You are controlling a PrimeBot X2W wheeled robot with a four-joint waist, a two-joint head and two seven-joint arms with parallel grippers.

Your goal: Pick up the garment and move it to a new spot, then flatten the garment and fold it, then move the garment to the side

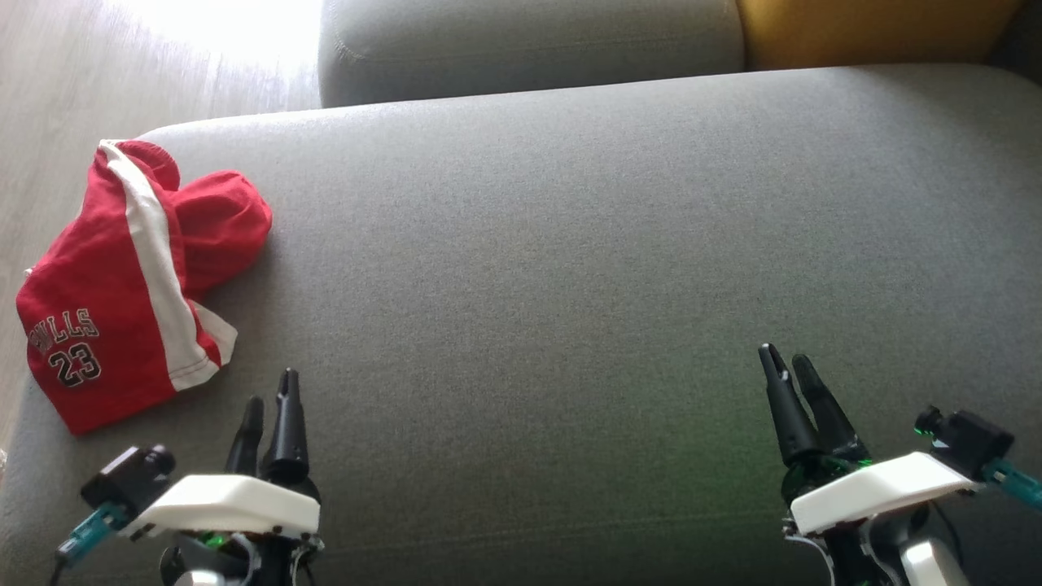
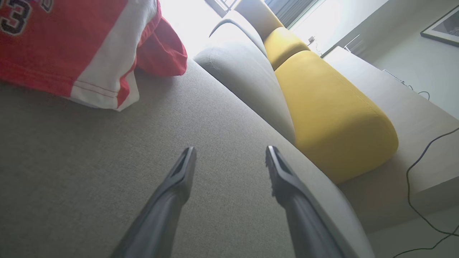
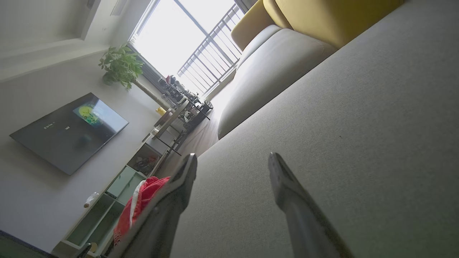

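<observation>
The garment [image 1: 134,281] is a red piece with white stripes and a printed number, lying crumpled at the left edge of the grey sofa seat [image 1: 570,260]. Part of it hangs over that edge. In the left wrist view the garment [image 2: 82,43] fills the upper left, ahead and left of the fingers. My left gripper [image 1: 271,399] hovers near the seat's front, just right of the garment, open and empty. My right gripper [image 1: 787,360] stands far to the right, open and empty. In the right wrist view the garment [image 3: 138,206] peeks out behind the left finger.
A grey cushion [image 1: 529,45] and a yellow cushion [image 1: 871,28] line the back of the seat. Wooden floor [image 1: 98,73] lies to the left, beyond the seat's edge. A low shelf unit [image 3: 114,200], a wall screen [image 3: 68,130] and a plant [image 3: 120,66] stand across the room.
</observation>
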